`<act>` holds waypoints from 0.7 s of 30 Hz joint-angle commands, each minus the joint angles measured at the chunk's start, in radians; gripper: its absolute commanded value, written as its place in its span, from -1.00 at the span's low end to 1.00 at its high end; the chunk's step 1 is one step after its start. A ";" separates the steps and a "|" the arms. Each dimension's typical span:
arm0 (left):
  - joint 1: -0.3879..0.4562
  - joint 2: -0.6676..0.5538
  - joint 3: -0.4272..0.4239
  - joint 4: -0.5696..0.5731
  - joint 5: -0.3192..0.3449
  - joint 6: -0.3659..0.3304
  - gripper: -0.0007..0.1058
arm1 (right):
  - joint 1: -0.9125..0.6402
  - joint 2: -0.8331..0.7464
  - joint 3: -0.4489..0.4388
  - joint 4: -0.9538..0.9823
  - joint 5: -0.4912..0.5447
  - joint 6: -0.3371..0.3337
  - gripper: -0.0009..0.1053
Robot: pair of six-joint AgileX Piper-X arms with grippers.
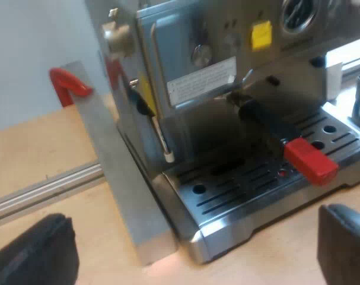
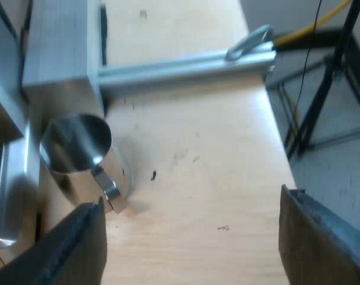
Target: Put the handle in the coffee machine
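Note:
The espresso machine stands on a wooden table. A metal holder is locked into its front, over the drip tray. Its dark handle sticks out and ends in a red tip. My left gripper hovers near the drip tray's corner, open, with nothing between its black fingers. The red tip is ahead of it and apart from both fingers. My right gripper hangs open over bare wood beside a metal jug, holding nothing.
A steam wand hangs at the machine's side. An aluminium rail and a grey metal post stand close to the machine, with a red clamp behind. Past the table's edge are black stand legs.

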 commanded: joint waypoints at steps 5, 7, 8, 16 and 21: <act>0.001 -0.180 0.063 0.095 -0.032 0.009 0.56 | -0.005 -0.267 0.088 -0.005 -0.003 -0.047 0.20; 0.007 -0.167 0.070 0.130 -0.045 0.012 0.56 | -0.005 -0.336 0.106 -0.005 -0.003 -0.047 0.20; 0.007 -0.168 0.077 0.135 -0.052 0.031 0.56 | -0.005 -0.379 0.118 -0.003 0.000 -0.047 0.20; 0.007 -0.172 0.116 0.078 -0.058 0.053 0.56 | -0.005 -0.412 0.147 0.054 -0.008 -0.069 0.20; 0.007 -0.172 0.207 -0.095 -0.096 -0.069 0.56 | -0.005 -0.411 0.208 -0.074 -0.008 -0.069 0.20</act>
